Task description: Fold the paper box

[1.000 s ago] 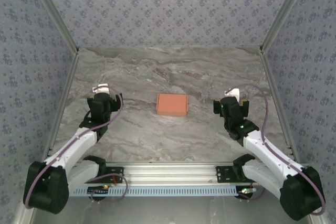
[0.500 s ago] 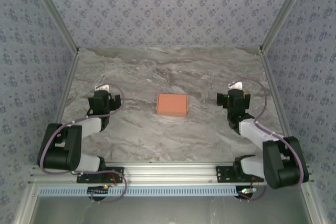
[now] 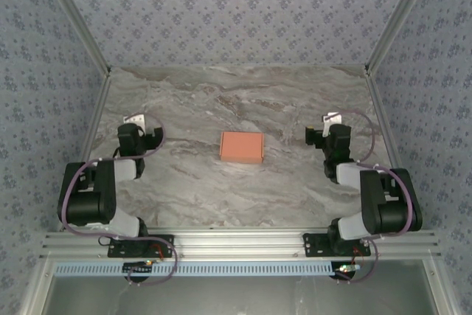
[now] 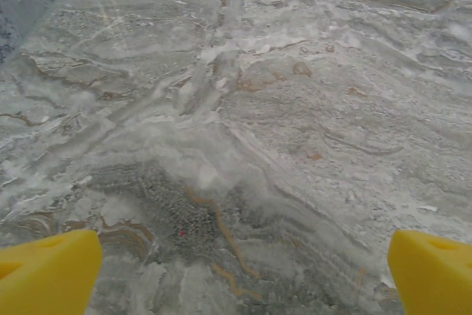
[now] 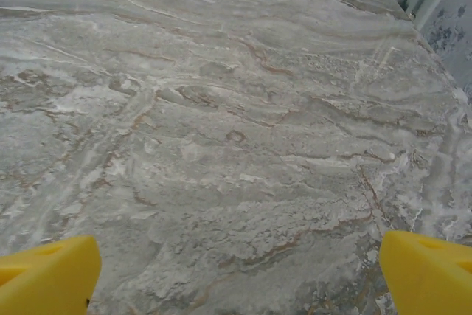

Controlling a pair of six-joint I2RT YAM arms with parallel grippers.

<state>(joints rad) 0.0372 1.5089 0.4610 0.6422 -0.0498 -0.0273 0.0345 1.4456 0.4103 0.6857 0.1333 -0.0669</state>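
Lying long-axis left-to-right on the counter (image 3: 192,197), the paper box (image 3: 241,147) sits between the left tool (image 4: 236,274) and right tool (image 5: 236,271), both spread and empty, the right marginally nearer.

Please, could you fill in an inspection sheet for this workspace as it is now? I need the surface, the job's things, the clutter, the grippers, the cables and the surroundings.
Surface: grey marbled table; no spill or mark seen.
Job's things: paper box, salmon-orange, lying flat as a small closed rectangle near the table's middle, apart from both grippers.
Clutter: nothing seen.
Grippers: left gripper and right gripper both open and holding nothing; the yellow fingers stand wide apart above bare table.
Cables: a purple cable loops along each arm; thin wires by the base rail; no snag seen.
Surroundings: patterned blue-grey walls on three sides, with metal corner posts.
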